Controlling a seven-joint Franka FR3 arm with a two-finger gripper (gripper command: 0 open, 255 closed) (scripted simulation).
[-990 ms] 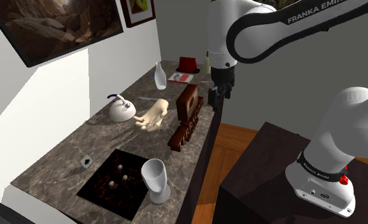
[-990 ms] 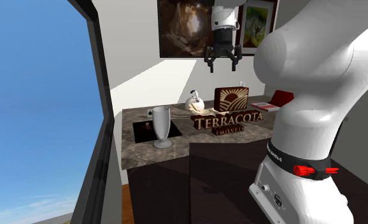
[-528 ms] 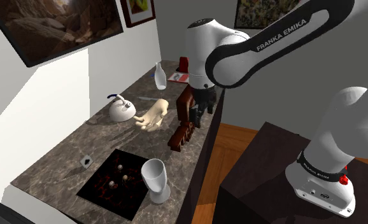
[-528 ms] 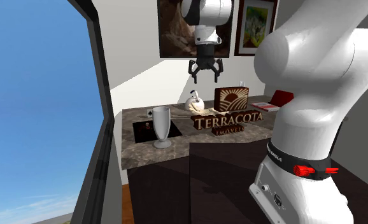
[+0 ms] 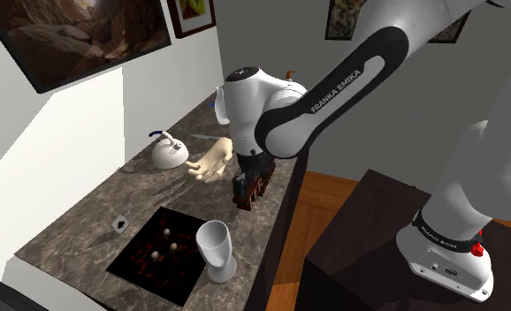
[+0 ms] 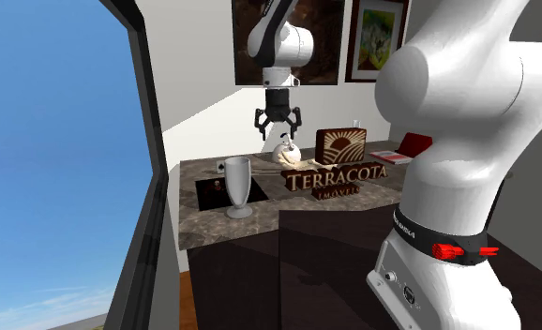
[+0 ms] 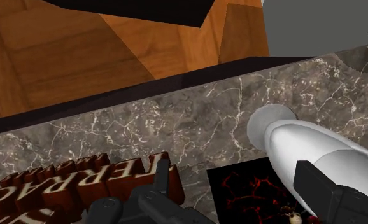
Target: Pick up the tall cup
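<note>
The tall cup (image 5: 215,249) is a white goblet standing upright on the dark marble counter (image 5: 86,225), near its front corner and beside a dark square inset. In the second exterior view the cup (image 6: 237,185) stands at the counter's left end. My black gripper (image 6: 278,129) hangs open in the air above the counter, higher than the cup and off to its right, over the brown "Terracota" sign. In the wrist view the cup (image 7: 311,153) lies just past my right finger (image 7: 326,191), and the gripper (image 7: 232,177) holds nothing between its spread fingers.
A brown "Terracota" sign (image 6: 335,178) stands along the counter's front edge. Behind it are a white kettle-like piece (image 5: 168,155) and a cream hand sculpture (image 5: 211,160). The dark inset (image 5: 159,252) with red marks adjoins the cup. Wooden floor (image 7: 81,57) lies beyond the counter edge.
The arm has swung along the counter from the far end toward the cup, and the gripper has come lower. Its fingers stayed open. The cup has not moved.
</note>
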